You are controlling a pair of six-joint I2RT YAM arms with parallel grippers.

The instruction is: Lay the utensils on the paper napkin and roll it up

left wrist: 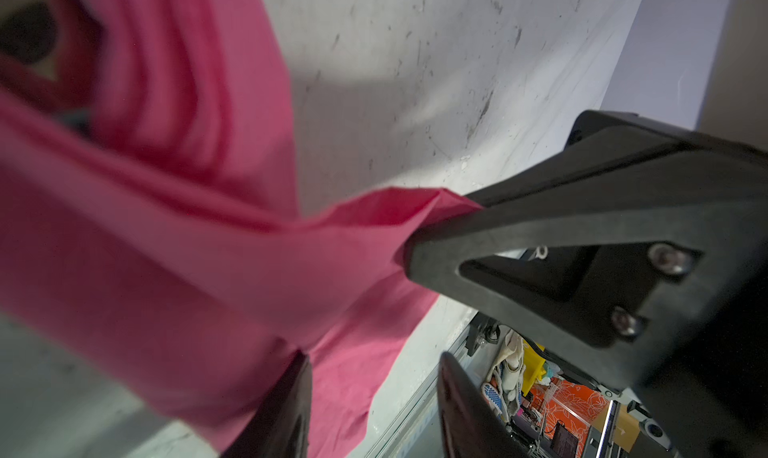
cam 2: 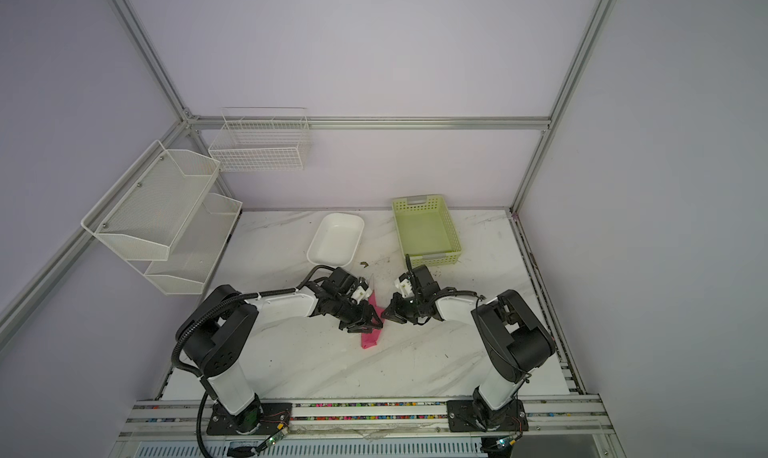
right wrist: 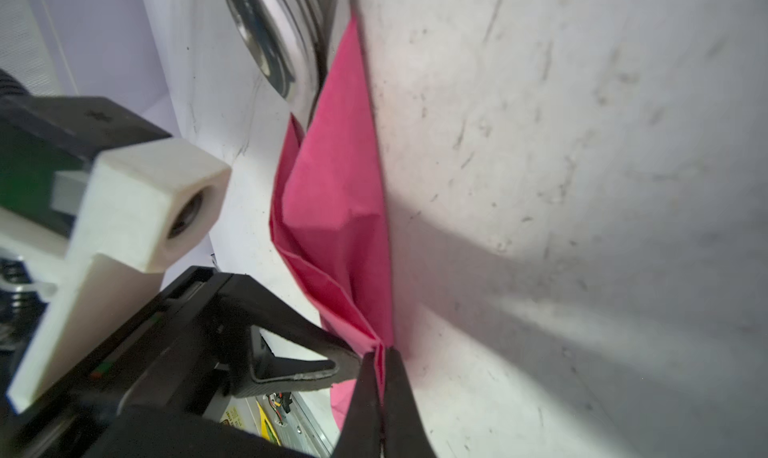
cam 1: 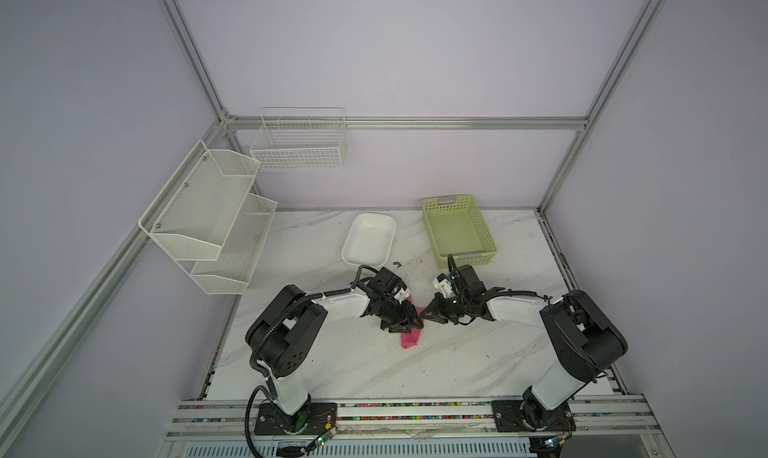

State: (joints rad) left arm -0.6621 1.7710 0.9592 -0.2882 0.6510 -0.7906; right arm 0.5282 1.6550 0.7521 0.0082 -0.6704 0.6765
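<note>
The pink paper napkin (cam 1: 408,340) lies crumpled and partly folded over at the middle of the table, also seen in a top view (cam 2: 369,340). My right gripper (right wrist: 381,393) is shut on a pinched corner of the paper napkin (right wrist: 336,194). The utensils' shiny metal heads (right wrist: 270,53) stick out past the far end of the napkin; their handles are hidden inside it. My left gripper (left wrist: 374,406) is open just above the paper napkin (left wrist: 187,248), its fingers (left wrist: 286,410) apart. In a top view both grippers, left (cam 1: 409,325) and right (cam 1: 424,313), nearly touch.
A white dish (cam 1: 353,231) and a green perforated basket (cam 1: 487,227) stand empty at the back of the table. A white mesh shelf (cam 1: 208,219) and a wire basket (cam 1: 299,144) hang on the left and back walls.
</note>
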